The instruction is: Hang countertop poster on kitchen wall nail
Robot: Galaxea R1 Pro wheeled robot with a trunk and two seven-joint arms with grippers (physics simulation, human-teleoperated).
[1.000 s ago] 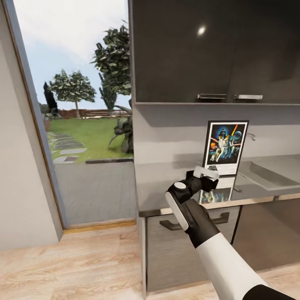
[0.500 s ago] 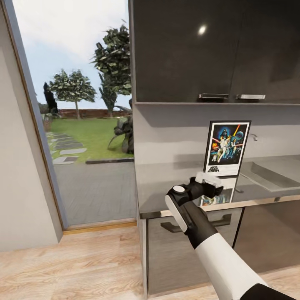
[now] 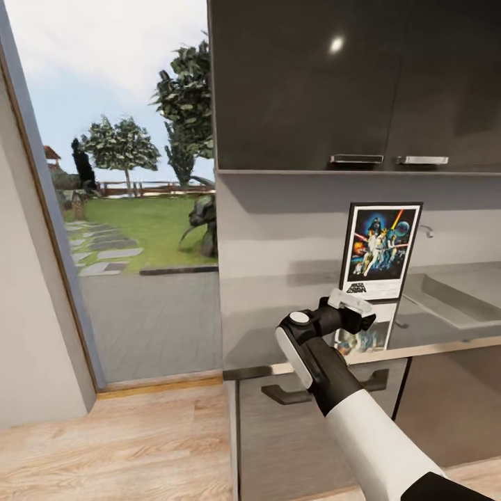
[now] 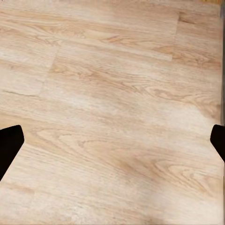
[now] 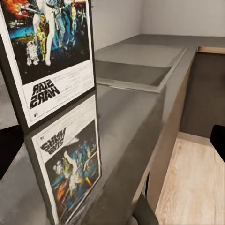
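The poster point(image 3: 380, 249) was seen upright on the countertop point(image 3: 278, 320), leaning on the back wall, just beyond and slightly right of the right claw point(image 3: 353, 312). That claw was held low over the counter's front part, near the poster's lower left corner; contact could not be confirmed. Its fingers point(image 5: 220, 140) sat at opposite frame edges in the right wrist view, so it was read as spread apart, nothing between. Poster point(image 5: 47, 56) and its mirror image on the glossy top were seen close ahead. Sink point(image 3: 452, 292) lay further right. Left claw point(image 4: 112, 145) was pointed at wood floor point(image 4: 112, 93), fingertips point(image 4: 9, 145) wide apart, empty.
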